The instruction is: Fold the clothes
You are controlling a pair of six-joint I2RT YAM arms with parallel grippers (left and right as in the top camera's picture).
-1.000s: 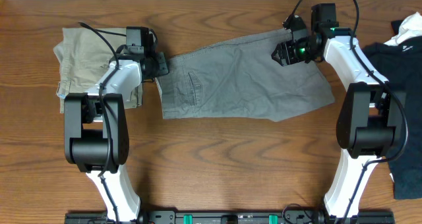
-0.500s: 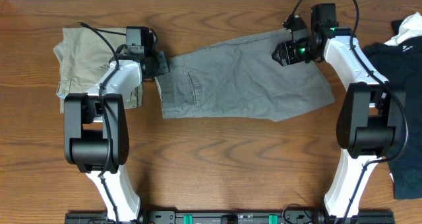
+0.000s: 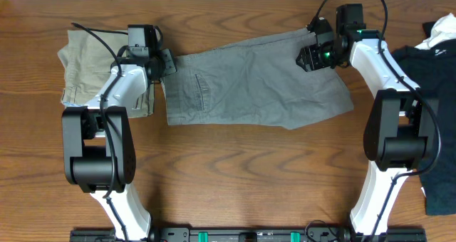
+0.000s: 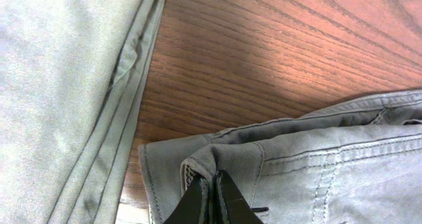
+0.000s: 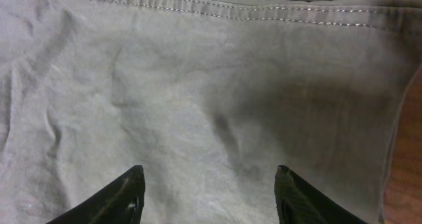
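Though wrinkled, the clothes (image 3: 263,82) run left-right, waistband (image 3: 171,96) leftward.

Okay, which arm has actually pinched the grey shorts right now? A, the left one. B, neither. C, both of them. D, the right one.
A: the left gripper is shut on a corner of the grey shorts, while the right gripper is open, with flat cloth showing between its spread fingers.
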